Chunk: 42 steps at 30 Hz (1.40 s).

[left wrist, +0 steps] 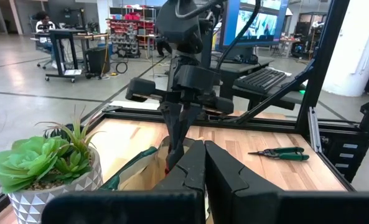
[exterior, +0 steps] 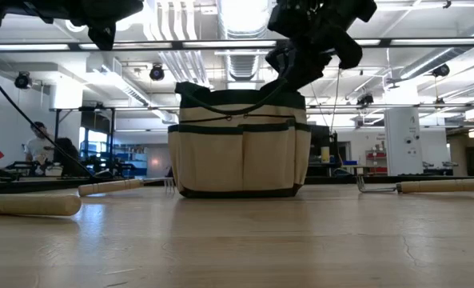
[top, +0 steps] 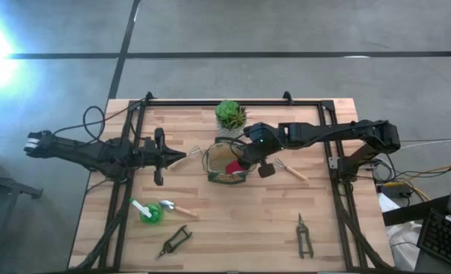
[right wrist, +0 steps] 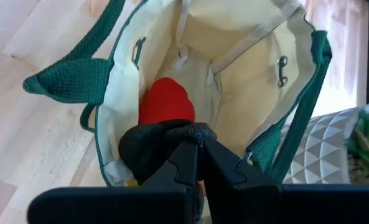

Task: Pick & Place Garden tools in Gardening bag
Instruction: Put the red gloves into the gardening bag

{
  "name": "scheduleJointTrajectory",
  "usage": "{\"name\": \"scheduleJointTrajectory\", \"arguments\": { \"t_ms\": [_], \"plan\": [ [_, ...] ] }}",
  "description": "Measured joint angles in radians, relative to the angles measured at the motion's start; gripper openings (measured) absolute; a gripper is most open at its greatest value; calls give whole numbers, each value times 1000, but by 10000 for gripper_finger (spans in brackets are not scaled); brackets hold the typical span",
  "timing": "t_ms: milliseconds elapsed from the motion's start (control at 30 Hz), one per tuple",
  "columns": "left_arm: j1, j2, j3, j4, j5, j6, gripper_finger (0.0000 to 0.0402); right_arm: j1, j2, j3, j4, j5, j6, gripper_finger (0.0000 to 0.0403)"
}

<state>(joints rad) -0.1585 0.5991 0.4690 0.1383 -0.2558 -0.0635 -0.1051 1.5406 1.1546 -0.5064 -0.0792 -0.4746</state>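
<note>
High view: the right gripper (top: 244, 162) hangs over the gardening bag (top: 227, 164) at frame centre, jaws pinching the red-and-black item (top: 233, 166).

Right wrist view: the item's red end points down into the bag.

Left wrist view: the left gripper (left wrist: 204, 163) has its jaws pressed together.

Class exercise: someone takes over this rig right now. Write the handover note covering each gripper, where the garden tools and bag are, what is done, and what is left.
Right gripper: shut on the red-and-black item, over the open bag.
Left gripper: shut, empty, left of the bag.
Done: nothing released into the bag yet.
Left on the table: rake fork right of the bag, another wooden-handled tool left of it, trowel, green-and-white tool, two pruners near the front edge.
The potted plant stays.
</note>
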Motion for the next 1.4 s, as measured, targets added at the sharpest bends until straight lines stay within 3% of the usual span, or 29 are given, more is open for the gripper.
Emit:
{"name": "scheduleJointTrajectory", "arguments": {
  "t_ms": [733,1067,1400],
  "plan": [
    [0,0,0,0,0,0,5,-1,0,-48,32,2,-11,8],
    [0,0,0,0,0,0,5,1,0,-31,-13,83,23,10],
    [0,0,0,0,0,0,5,2,0,-31,-13,82,49,83]
  ]
}}
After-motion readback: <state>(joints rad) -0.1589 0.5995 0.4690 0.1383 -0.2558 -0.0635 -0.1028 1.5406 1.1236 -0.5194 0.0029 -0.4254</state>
